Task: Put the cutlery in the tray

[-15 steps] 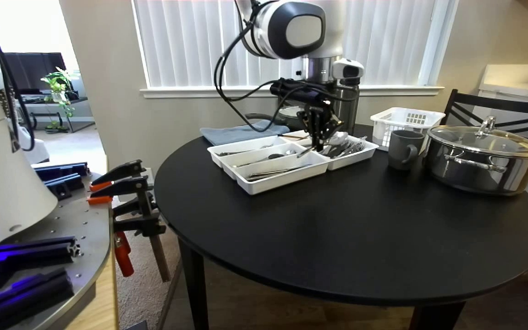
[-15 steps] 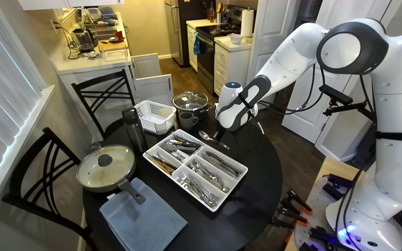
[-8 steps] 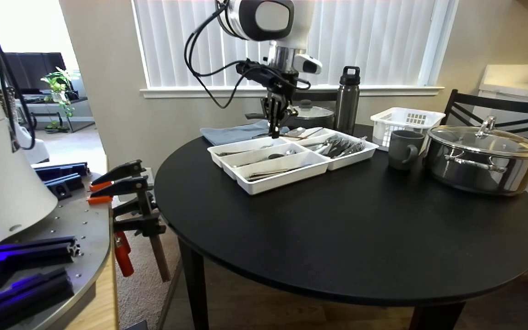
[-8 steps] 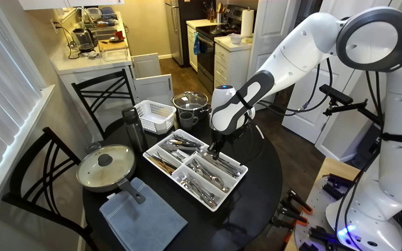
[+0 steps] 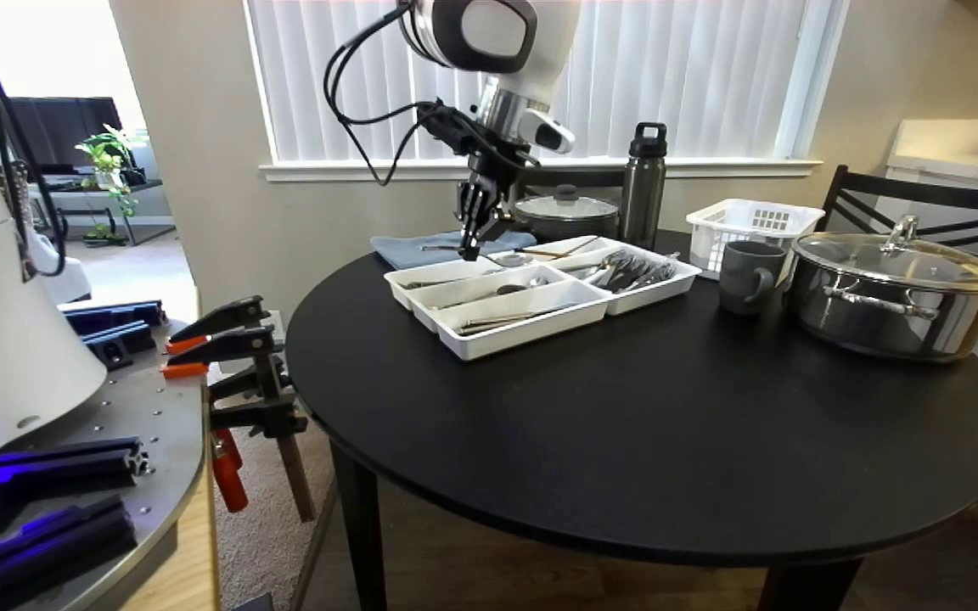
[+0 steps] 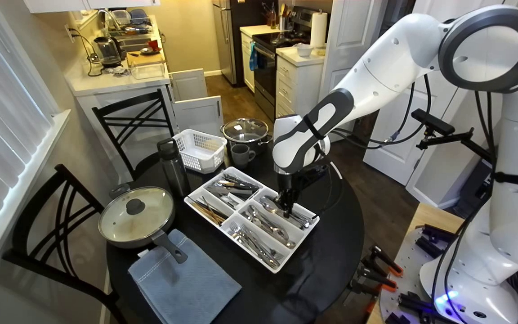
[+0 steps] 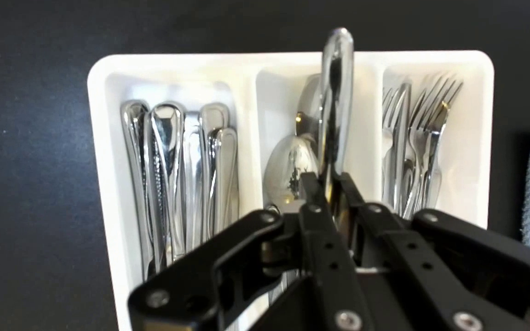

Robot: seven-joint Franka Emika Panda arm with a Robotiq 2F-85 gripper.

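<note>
My gripper is shut on the handle of a silver spoon; the handle end sticks out past the fingertips in the wrist view. The spoon's bowl shows in an exterior view. The white tray lies below, and the handle appears over its middle compartment, which holds other spoons. The left compartment holds silver utensil handles, the right one forks. In both exterior views the gripper is above the tray. The fingertips are roughly a hand's width above the table top.
A grey mug, a steel pot and a white basket stand beyond one end of the tray. A black bottle, a lidded pan and a folded blue cloth are also on the round black table.
The gripper, with the spoon, has moved from the mug end of the tray along it to the spoon and fork end. It tilts a little more now.
</note>
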